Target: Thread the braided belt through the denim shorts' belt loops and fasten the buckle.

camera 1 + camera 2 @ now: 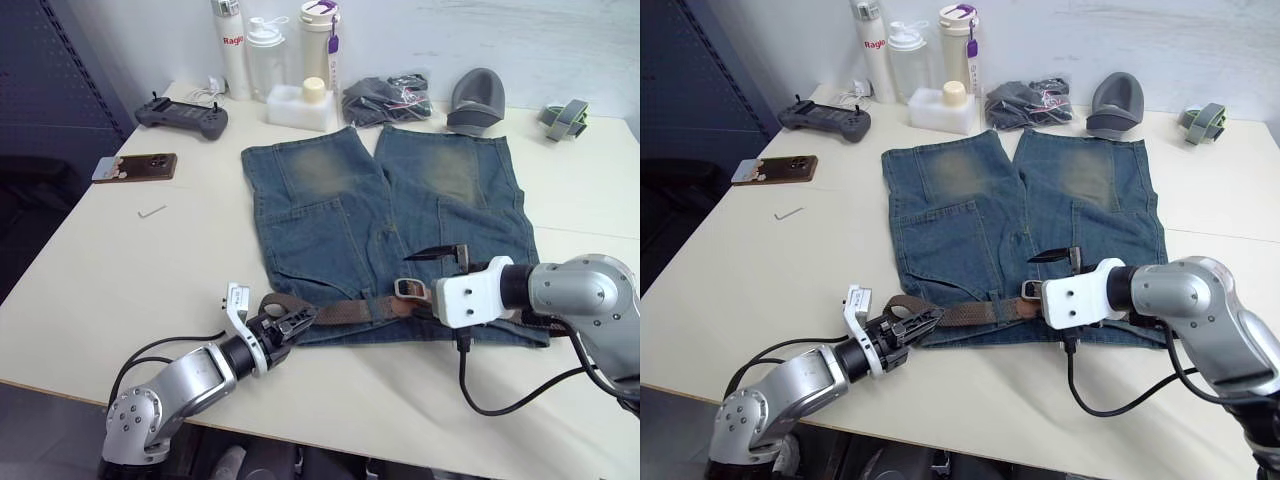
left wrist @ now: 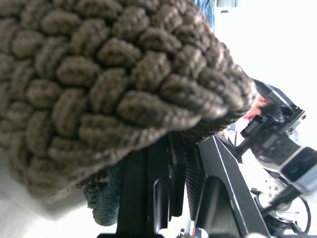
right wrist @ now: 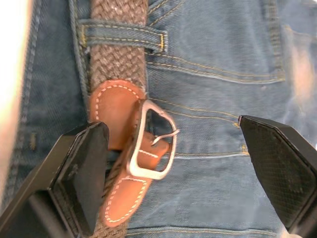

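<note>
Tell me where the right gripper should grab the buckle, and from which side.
Grip the buckle across its two long metal sides, coming in at a slant from the right. It lies flat on the denim shorts, its frame standing clear of the leather, and the open right gripper already straddles it. Keep off the prong, which crosses the frame and would likely slip.

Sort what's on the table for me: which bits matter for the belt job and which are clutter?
Job: denim shorts, braided belt, buckle, belt loops, left gripper shut on the belt, right gripper open over the buckle.

Clutter: bottles, controller, phone, hex key, strap roll.
</note>
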